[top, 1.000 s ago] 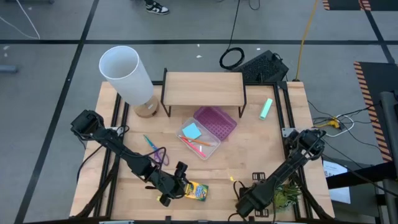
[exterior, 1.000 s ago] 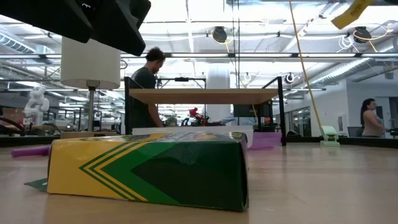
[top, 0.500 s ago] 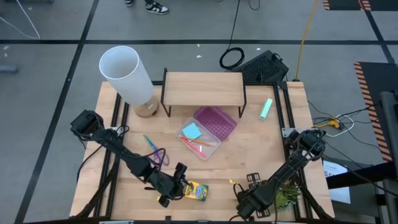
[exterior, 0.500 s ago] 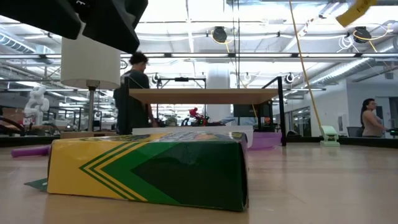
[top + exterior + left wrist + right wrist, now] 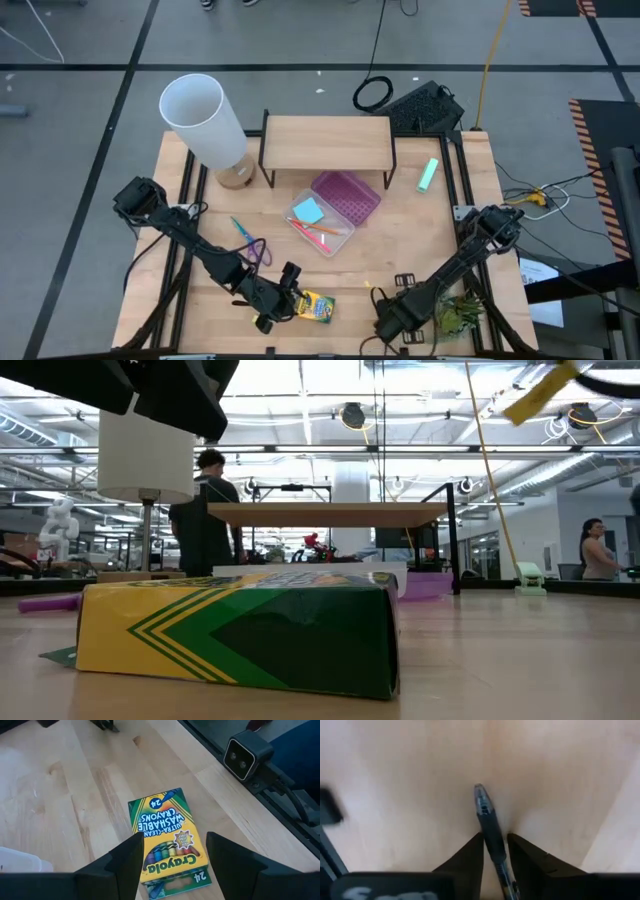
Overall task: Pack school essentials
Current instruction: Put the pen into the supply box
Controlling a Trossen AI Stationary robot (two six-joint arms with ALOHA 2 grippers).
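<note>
Glossy cardboard crayon box (image 5: 167,846); matt, perhaps unvarnished wooden table (image 5: 65,805).

Crayon box (image 5: 167,839) yellow-green, chevron stripes; pen (image 5: 490,832) apparently black; lid (image 5: 347,196) purple.

The crayon box (image 5: 316,307) lies flat at the table's (image 5: 420,225) near edge, between the left gripper (image 5: 283,300) on its left and the right gripper (image 5: 392,312) well to its right. The scissors (image 5: 250,244) lie behind the box. The clear case (image 5: 322,225) sits mid-table, holding the sticky-note pad (image 5: 308,210) and pens (image 5: 315,233). A shelf (image 5: 327,142) stands behind the case, a lamp (image 5: 206,124) to its left
</note>
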